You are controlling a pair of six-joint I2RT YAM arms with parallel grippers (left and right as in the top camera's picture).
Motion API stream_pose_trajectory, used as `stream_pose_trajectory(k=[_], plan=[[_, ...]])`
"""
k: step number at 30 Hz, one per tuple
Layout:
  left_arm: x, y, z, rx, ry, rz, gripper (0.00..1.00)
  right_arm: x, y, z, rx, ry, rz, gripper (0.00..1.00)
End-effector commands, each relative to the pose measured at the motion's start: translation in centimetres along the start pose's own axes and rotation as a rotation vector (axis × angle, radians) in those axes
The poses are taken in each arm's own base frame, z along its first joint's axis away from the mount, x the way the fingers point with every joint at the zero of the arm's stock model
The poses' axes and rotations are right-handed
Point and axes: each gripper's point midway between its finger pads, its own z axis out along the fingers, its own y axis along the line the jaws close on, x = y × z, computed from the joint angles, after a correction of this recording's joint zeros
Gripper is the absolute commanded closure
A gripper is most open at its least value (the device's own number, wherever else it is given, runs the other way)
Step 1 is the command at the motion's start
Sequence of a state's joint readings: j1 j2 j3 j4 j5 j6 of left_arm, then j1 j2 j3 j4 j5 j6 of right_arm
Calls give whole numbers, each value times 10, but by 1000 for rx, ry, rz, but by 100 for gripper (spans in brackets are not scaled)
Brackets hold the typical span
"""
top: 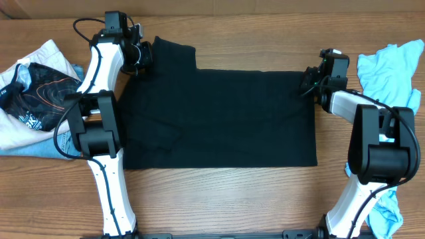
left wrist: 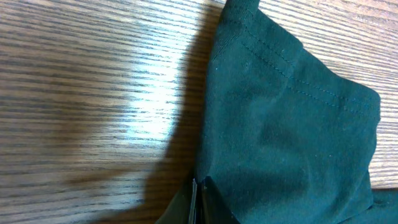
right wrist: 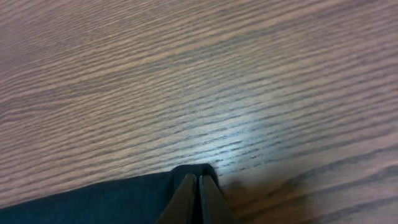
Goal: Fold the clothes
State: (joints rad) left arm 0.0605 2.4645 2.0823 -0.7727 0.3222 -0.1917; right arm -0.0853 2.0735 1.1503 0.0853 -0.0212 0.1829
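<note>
The black T-shirt (top: 219, 116) lies spread flat across the middle of the table, one sleeve sticking out at the far left. My left gripper (top: 141, 58) is shut on the shirt's far left part by that sleeve; the left wrist view shows its fingers (left wrist: 199, 196) pinched on the fabric (left wrist: 292, 124) with the stitched hem beyond. My right gripper (top: 312, 81) is shut on the shirt's far right corner; the right wrist view shows its fingers (right wrist: 198, 186) closed on the corner of cloth (right wrist: 124, 199), bare wood beyond.
A heap of clothes lies at the left edge: a black garment with orange-and-white print (top: 33, 93) on white and light blue cloth. A light blue garment (top: 392, 73) lies at the far right, and more of it by the right arm's base (top: 388, 212).
</note>
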Motion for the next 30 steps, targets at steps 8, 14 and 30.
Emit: stream_pose_trajectory(k=[8, 14, 30], plan=[[-17, -11, -29, 21, -52, 25, 96, -12, 1, -4, 0, -17, 5, 96], [-30, -11, -64, -21, -106, 35, 96, -38, 5, -40, 15, -49, 16, 96], [33, 3, -146, -208, 91, -57, 96, -18, 0, -136, 91, 129, 63, 96]])
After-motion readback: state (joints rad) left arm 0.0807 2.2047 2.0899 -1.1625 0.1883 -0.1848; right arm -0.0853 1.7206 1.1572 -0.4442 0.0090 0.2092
